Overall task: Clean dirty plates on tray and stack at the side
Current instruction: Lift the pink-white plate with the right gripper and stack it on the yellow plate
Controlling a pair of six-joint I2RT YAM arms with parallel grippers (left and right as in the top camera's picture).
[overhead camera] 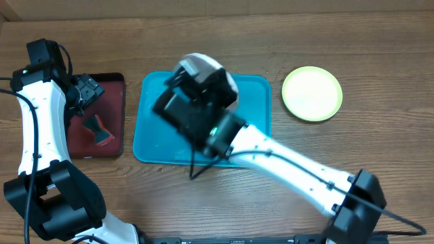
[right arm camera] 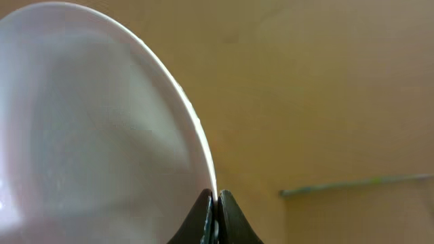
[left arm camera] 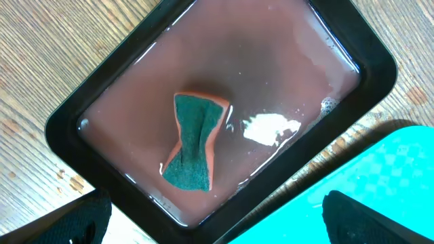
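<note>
Two plates show: one white plate (overhead camera: 201,67) over the single turquoise tray (overhead camera: 150,129), right jaws clamped on its rim; one yellow-green plate (overhead camera: 311,93) on the worktop (overhead camera: 386,54), far right. Left jaws stand apart above one sponge (left arm camera: 193,142) in the dark red tray (left arm camera: 298,81).

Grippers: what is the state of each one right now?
Left gripper: open, holding nothing.
Right gripper: closed on the white plate rim.

A lab test bench, by the look: my left arm (overhead camera: 30,129) and right arm (overhead camera: 291,163) over a wood-grain table (overhead camera: 380,34), blue tray (overhead camera: 152,135), sponge (left arm camera: 193,146) soaking in a dark tray (left arm camera: 376,64).
</note>
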